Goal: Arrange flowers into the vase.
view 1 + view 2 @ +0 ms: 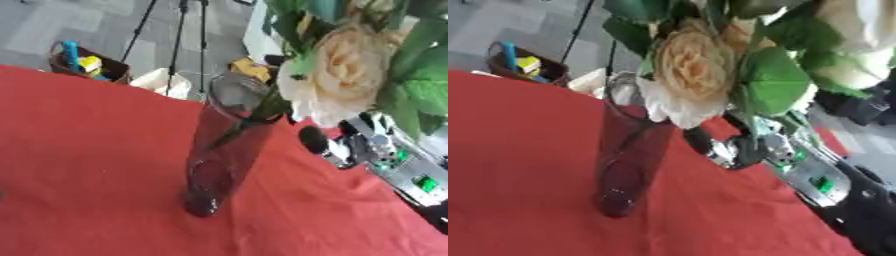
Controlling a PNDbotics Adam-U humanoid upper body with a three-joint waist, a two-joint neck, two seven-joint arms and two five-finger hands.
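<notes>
A tall clear glass vase (223, 155) stands upright on the red tablecloth (87, 165), near the middle. A cream rose (350, 70) with green leaves (776, 80) hangs very close to the camera at the upper right. Its green stem (262, 107) slants down through the vase mouth and shows inside the glass. My right hand (367, 142), black and silver, sits just right of the vase at about the height of its upper half. The bloom and leaves cover part of it, but its fingers are open and do not hold the flowers. My left hand shows in neither view.
The table's far edge runs diagonally behind the vase. Beyond it on the floor are a brown basket (83, 62) with blue and yellow items, black tripod legs (179, 45), a white object (166, 82) and a yellow object (254, 67).
</notes>
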